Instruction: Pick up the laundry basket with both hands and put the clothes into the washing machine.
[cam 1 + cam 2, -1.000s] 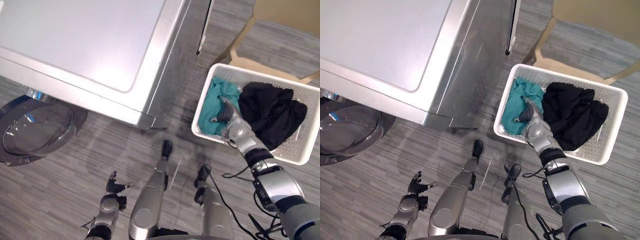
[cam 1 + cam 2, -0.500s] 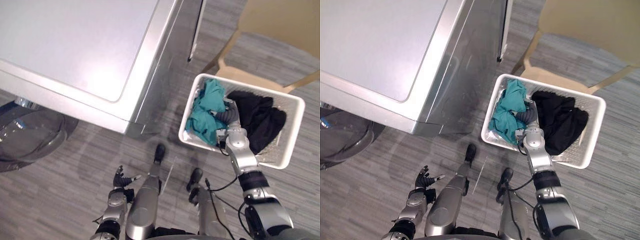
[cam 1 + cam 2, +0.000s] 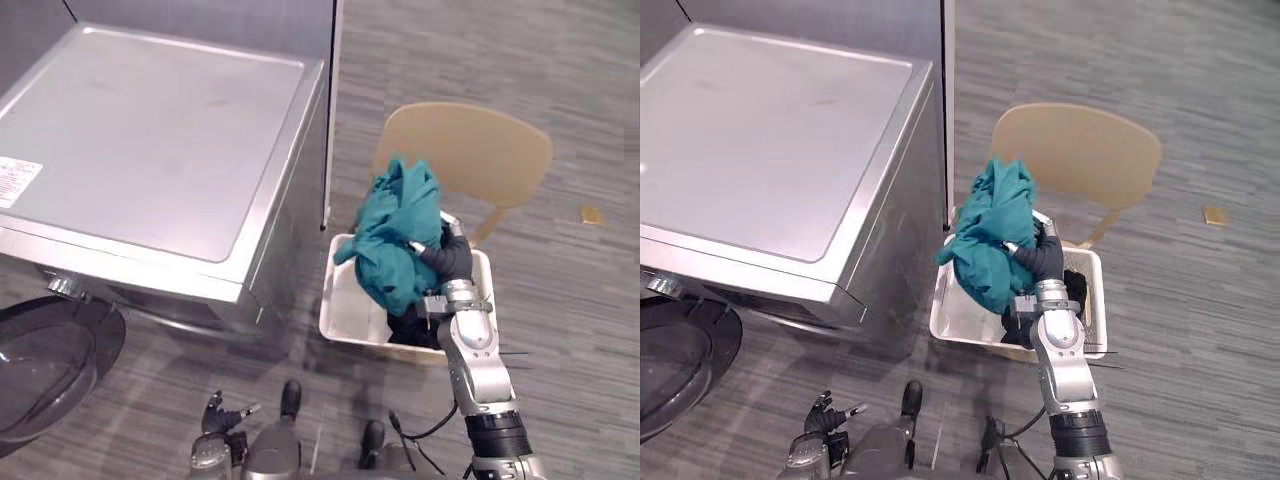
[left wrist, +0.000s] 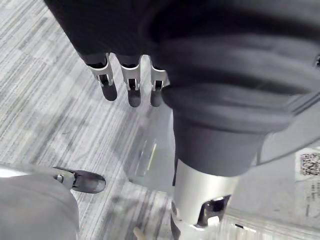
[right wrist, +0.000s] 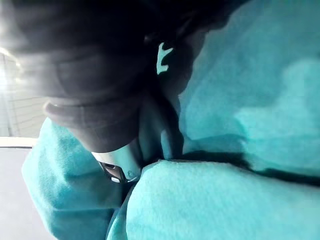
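**Teal garment raised over the basket, drum well to the left**

The right hand (image 3: 448,262) holds a teal garment (image 3: 395,245) bunched up above the white laundry basket (image 3: 343,308). Its fingers are sunk in the cloth, and in the right wrist view one silver finger (image 5: 118,169) shows clamped between teal folds. The garment hangs from the hand's left side, its long axis running down towards the basket.

A black garment (image 3: 408,326) lies in the basket, which stands on the seat of a tan chair (image 3: 465,155), just right of the washing machine (image 3: 150,170).

The machine's round door (image 3: 45,365) hangs open at the near left, so the load probably has to cross leftward and nearer, round the machine's corner. The left hand (image 3: 222,415), low and near, is closer to that door, its fingers (image 4: 130,85) loosely straight and empty.
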